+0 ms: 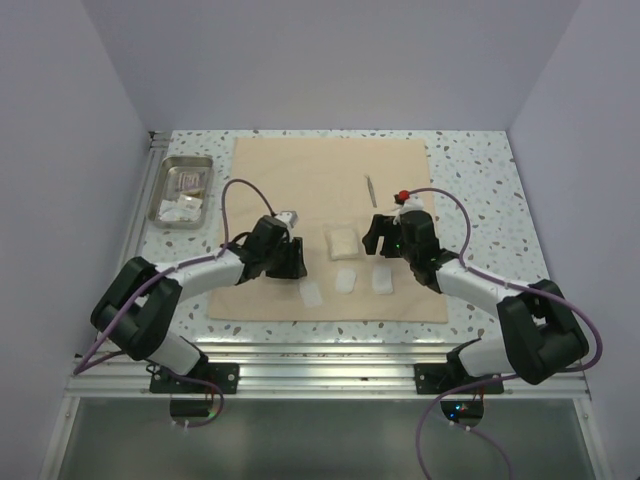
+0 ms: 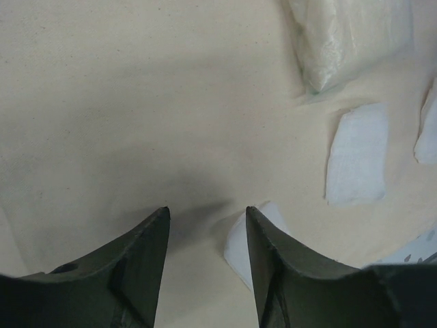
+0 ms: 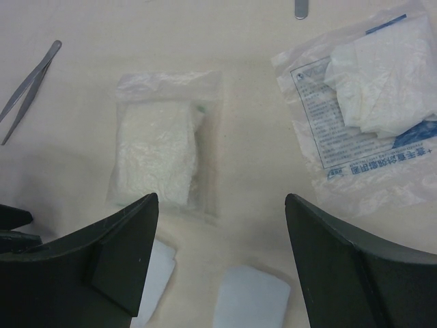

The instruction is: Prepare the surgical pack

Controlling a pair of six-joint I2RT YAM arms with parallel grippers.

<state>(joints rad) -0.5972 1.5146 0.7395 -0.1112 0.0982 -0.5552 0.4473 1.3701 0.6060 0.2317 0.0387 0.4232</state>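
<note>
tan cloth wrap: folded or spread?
Spread. The tan cloth wrap lies flat as a full rectangle on the table, no corner folded over; gauze packet and tweezers lie uncovered on it.

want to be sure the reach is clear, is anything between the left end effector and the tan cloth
Nothing visible does. The left end effector hangs over bare tan cloth, jaws apart and empty. The nearest thing is a flat white pad lying on the cloth, partly hidden behind one finger.
</note>
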